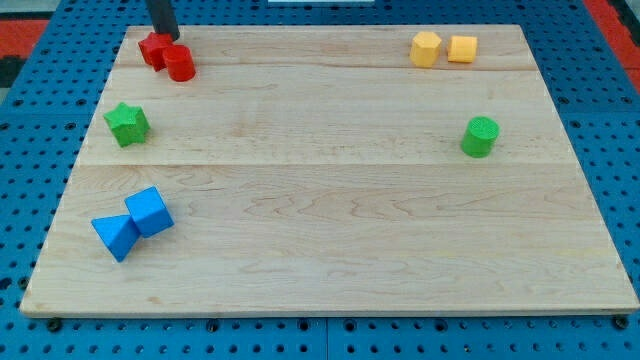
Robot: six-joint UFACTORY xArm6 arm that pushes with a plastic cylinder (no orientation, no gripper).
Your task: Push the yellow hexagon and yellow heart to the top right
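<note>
The yellow hexagon (425, 48) and a second yellow block (462, 48), whose heart shape is hard to make out, sit side by side with a small gap between them near the view's top right of the wooden board (330, 200). My tip (168, 37) is at the view's top left, far from both, right behind two red blocks (167, 56). The rod enters from the top edge.
A green star (127, 123) lies at the left. A blue cube (150, 211) and a blue triangular block (115, 236) touch at the lower left. A green cylinder (480, 136) stands at the right, below the yellow blocks.
</note>
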